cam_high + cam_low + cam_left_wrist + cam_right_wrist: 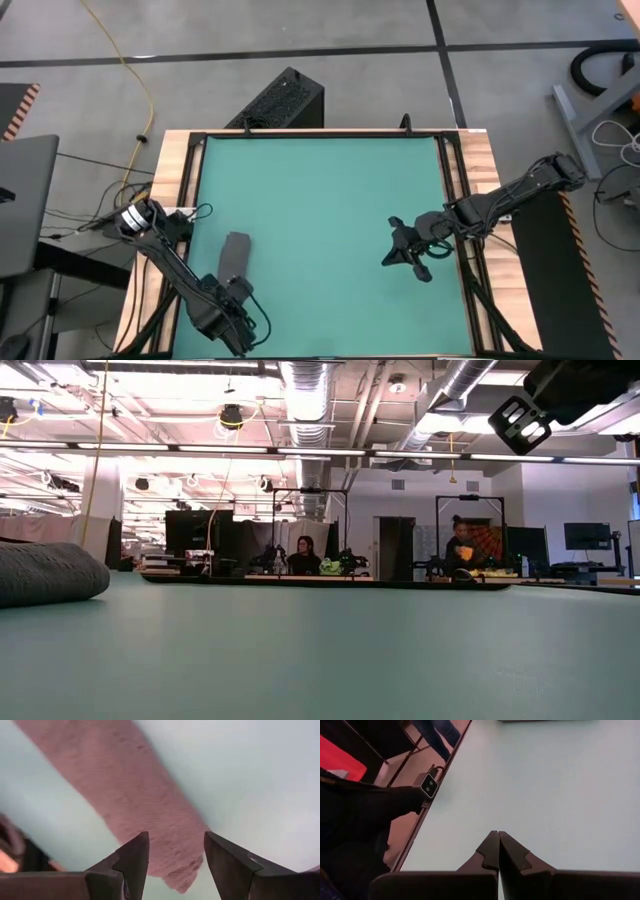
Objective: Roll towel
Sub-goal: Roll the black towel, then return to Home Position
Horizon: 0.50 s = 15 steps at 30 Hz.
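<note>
The towel (236, 255) lies as a rolled-up dark grey cylinder on the teal mat (320, 200), near the mat's left edge. In the low view the roll (45, 572) rests on its side at the far left. My left gripper (175, 855) points straight down over the roll's near end (175, 865). It is open, one finger on each side above the cloth, apart from it. My right gripper (385, 262) hangs shut over the mat's right part, with nothing between its fingers (498, 840).
The mat lies in a wooden frame (172, 170) with dark rails. A black box (280, 100) stands past the far edge. A small tagged camera (429, 785) sits at the mat's edge. Bare mat stretches between the two grippers.
</note>
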Tool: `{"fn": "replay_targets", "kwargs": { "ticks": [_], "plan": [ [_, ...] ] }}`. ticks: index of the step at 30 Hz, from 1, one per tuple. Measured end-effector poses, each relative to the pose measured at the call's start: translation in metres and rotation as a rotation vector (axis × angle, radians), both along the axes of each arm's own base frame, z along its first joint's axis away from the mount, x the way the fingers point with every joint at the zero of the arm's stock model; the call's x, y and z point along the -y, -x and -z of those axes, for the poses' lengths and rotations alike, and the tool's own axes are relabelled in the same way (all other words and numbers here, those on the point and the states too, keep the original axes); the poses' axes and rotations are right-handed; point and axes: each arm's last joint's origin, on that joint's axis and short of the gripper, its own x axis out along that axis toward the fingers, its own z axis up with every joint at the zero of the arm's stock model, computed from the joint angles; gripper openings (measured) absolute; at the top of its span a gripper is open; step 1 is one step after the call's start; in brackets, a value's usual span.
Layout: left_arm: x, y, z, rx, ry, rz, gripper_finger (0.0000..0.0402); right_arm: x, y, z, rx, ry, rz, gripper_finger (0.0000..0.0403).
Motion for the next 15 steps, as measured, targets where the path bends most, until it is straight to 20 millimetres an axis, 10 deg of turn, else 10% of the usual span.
{"fn": "replay_targets", "kwargs": {
  "ticks": [9, 15],
  "plan": [
    [-0.002, 0.002, 0.033, 0.020, 0.054, 0.011, 0.0180, 0.000, 0.000, 0.000, 0.000, 0.000, -0.001, 0.0021],
    [-0.021, -0.013, 0.014, 0.062, -0.085, 0.073, 0.0180, 0.000, 0.000, 0.000, -0.001, 0.002, -0.002, 0.0021]
  ]
}}
